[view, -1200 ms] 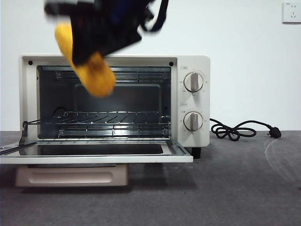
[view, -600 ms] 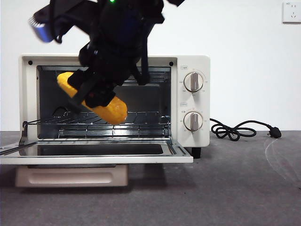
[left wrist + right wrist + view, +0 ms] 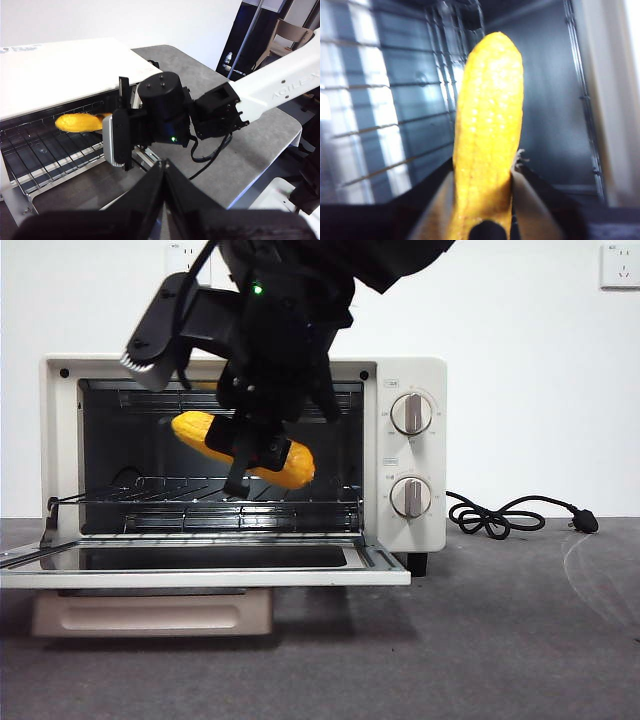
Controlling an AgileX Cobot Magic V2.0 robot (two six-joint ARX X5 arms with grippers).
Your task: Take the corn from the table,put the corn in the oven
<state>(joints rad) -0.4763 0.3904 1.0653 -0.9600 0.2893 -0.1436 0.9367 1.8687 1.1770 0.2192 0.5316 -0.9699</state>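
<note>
You've got the glossy yellow-orange corn cob [image 3: 243, 450] clamped between the fingers of the right gripper [image 3: 252, 455], and it's hanging inside the mouth of the cream-white boxy toaster oven [image 3: 405, 370], just above the wire rack [image 3: 210, 495] and not touching it as far as I can tell. The cob lies crosswise to the fingers and tilts a bit, one end poking out higher on one side of the grip, the other lower on the opposite side. In the right wrist view the cob [image 3: 487, 135] runs sideways along the oven's width, across the dark back wall, so you're lined up okay. My take: ease down slowly until the lower end rests on the rack bars, then let the higher end settle before you let go, so it doesn't drop and roll toward the lowered glass door [image 3: 200, 558] below and in front of the fingers. Try to lay it across the bars rather than along them; a smooth round cob will likely roll otherwise. Watch the camera housing and the cable sticking out above the fingers, they look close to the oven's top edge, so back out the way you'd come in, no lifting first. The left gripper [image 3: 162, 200] is parked well back over the dark grey desk [image 3: 240, 150], its fingers pressed together on nothing.
</note>
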